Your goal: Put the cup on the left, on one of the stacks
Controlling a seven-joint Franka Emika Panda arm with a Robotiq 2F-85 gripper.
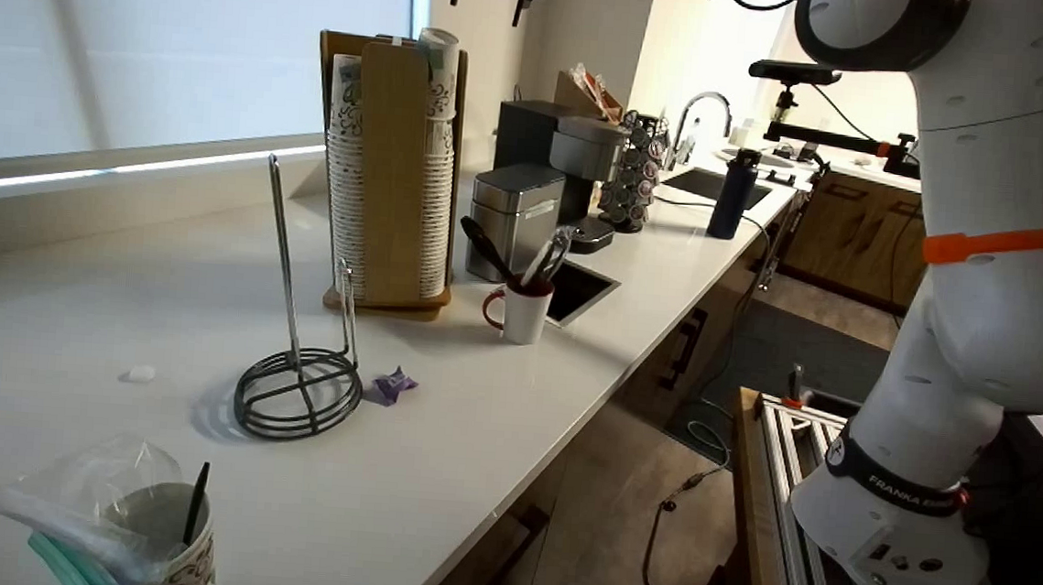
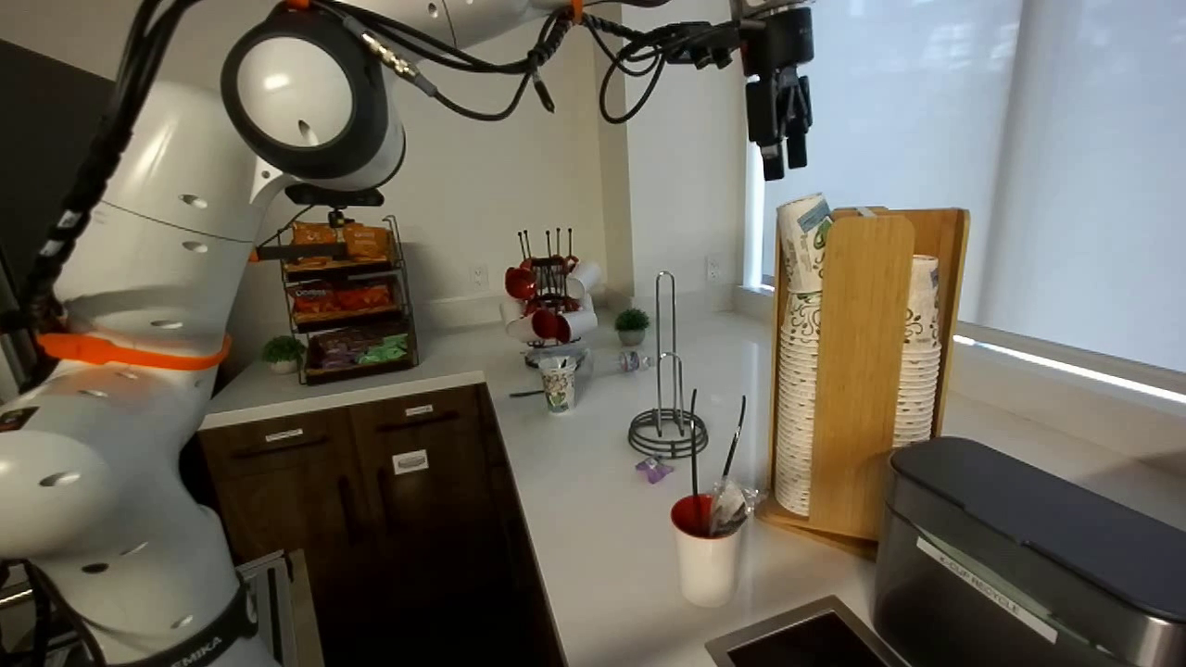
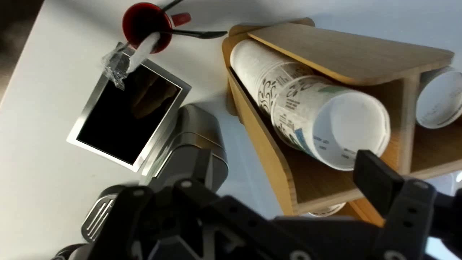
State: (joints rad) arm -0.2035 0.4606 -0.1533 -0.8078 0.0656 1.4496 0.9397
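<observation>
A patterned paper cup [image 1: 193,572] stands on the counter at the near left in an exterior view, with a clear bag and a black stick in it. It also shows in an exterior view [image 2: 559,387]; it is out of the wrist view. A wooden holder [image 1: 391,182] [image 2: 862,371] [image 3: 346,50] holds stacks of paper cups [image 1: 435,222] [image 2: 797,408]. A loose-looking cup [image 1: 440,57] [image 2: 802,243] [image 3: 346,126] tilts on top of one stack. My gripper [image 1: 486,7] [image 2: 786,167] [image 3: 288,172] is open and empty, above the holder.
A red-lined mug [image 1: 525,316] [image 2: 708,565] [image 3: 144,27] with utensils stands beside the holder. A wire stand [image 1: 298,396] [image 2: 667,434], a purple wrapper [image 1: 395,385] and a metal bin [image 1: 515,223] [image 2: 1019,556] are on the counter. A coffee machine [image 1: 586,155] stands behind the bin.
</observation>
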